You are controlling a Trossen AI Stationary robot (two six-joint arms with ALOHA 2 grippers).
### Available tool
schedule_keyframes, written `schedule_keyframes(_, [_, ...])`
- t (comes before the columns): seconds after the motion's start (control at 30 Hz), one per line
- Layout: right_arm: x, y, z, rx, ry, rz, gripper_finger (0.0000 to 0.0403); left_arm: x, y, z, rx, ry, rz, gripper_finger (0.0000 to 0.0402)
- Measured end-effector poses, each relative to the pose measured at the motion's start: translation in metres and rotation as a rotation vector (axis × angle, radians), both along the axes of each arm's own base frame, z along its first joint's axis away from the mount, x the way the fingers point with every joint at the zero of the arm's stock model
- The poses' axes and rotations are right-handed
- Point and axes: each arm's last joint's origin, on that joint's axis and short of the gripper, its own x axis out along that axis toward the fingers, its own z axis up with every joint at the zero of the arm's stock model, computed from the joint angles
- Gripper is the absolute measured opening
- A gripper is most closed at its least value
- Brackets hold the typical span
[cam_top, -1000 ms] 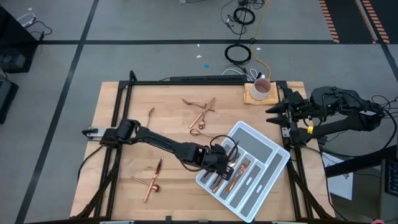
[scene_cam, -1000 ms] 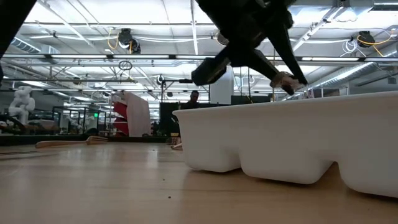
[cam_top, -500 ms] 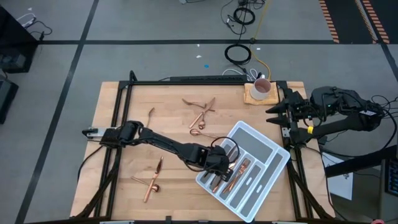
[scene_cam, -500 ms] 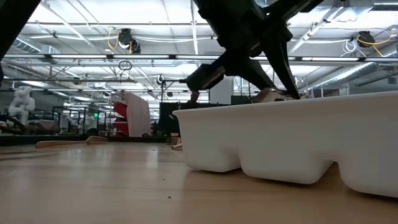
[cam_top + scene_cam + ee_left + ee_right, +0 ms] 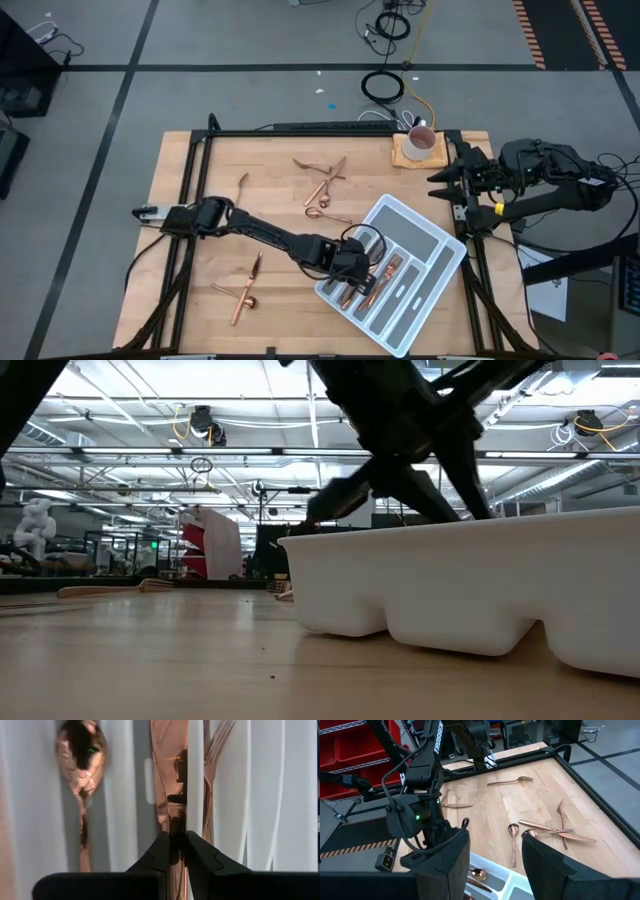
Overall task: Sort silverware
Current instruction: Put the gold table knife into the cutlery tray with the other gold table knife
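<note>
Left gripper (image 5: 173,851) pinches a copper knife (image 5: 169,780) down inside the divided tray (image 5: 440,262); right gripper (image 5: 440,183) waits open at the table's edge.

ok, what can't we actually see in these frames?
- Low view: tray wall hides its contents and the left gripper tip.
- Left wrist view: left gripper fingers cover the knife handle.
- High view: silverware pile too small to count; right gripper fingers tiny.

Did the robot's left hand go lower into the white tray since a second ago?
Yes. In the low view the left gripper, shut on a knife, has sunk behind the tray rim; earlier its tip showed above it.
</note>
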Motion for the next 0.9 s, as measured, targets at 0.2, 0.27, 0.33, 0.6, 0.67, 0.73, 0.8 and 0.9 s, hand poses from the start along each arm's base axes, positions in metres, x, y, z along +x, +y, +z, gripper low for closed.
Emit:
schedule_keyframes(0.2, [0.000,0.000,0.000,-0.009,0.001,0.004,0.0167,0.004,-0.002,-0.012,-0.014,0.003,-0.018,0.0038])
schedule_keyframes(0.27, [0.000,0.000,0.000,-0.010,0.001,0.004,0.0167,0.003,-0.002,-0.014,-0.013,0.016,-0.021,0.0038])
schedule_keyframes(0.33, [0.000,0.000,0.000,-0.012,0.001,0.005,0.0167,0.003,-0.002,-0.014,-0.007,0.015,-0.020,0.0038])
schedule_keyframes(0.6, [0.000,0.000,0.000,-0.025,0.002,0.011,0.0167,0.005,0.002,-0.023,0.004,0.040,-0.028,0.0038])
schedule_keyframes(0.67, [0.000,0.000,0.000,-0.025,0.002,0.010,0.0167,0.007,0.001,-0.028,-0.002,0.032,-0.030,0.0038])
schedule_keyframes(0.73, [0.000,0.000,0.000,-0.031,0.006,0.013,0.0167,0.007,0.001,-0.029,-0.010,0.040,-0.038,0.0038])
schedule_keyframes(0.8, [0.000,0.000,-0.001,-0.039,0.009,0.015,0.0167,0.007,0.000,-0.032,-0.010,0.045,-0.039,0.0038])
schedule_keyframes(0.9, [0.000,0.000,-0.001,-0.043,0.010,0.017,0.0167,0.008,0.001,-0.034,-0.018,0.053,-0.044,0.0038])
